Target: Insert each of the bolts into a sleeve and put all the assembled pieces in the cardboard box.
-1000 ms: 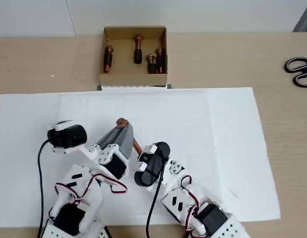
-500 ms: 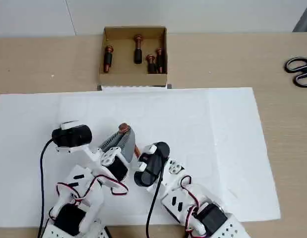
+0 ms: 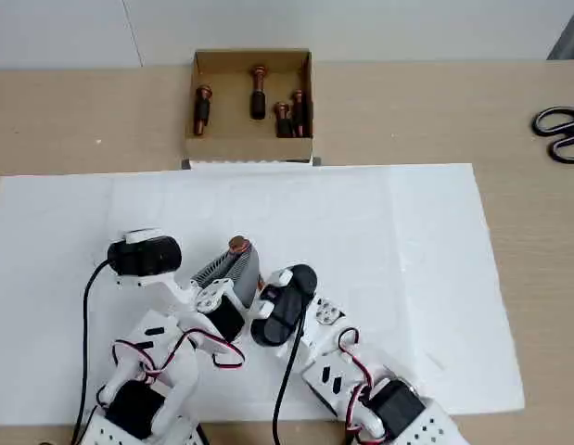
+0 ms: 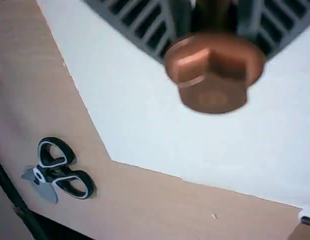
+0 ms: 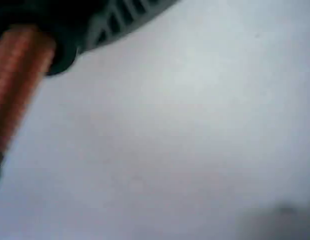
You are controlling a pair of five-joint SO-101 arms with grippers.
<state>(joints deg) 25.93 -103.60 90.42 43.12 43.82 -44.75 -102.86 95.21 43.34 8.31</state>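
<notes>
A copper-coloured metal bolt with a hexagonal head (image 3: 236,245) is gripped by the left claw (image 3: 235,260). The claw's grey ribbed fingers (image 4: 139,20) are closed on the shank just behind the head. The bolt is held over a large white paper sheet (image 3: 379,241) near the front of the light wooden desk (image 3: 407,111), with its head turned up toward the overhead camera.

The right claw (image 3: 267,296) is seen just beside the left one, on its right. Whether it is open or closed cannot be told. From the right wrist, the bolt's threaded copper shank (image 5: 17,85) is seen very close, with a dark shape against it that cannot be identified.

An open brown cardboard box (image 3: 252,146) is placed at the far side of the desk, just beyond the paper's far edge. Four copper bolts fitted in black sleeves (image 3: 202,108) lie inside it. A pair of black-handled scissors (image 3: 560,134) rests on the bare desk at the far right, well apart from the box.
</notes>
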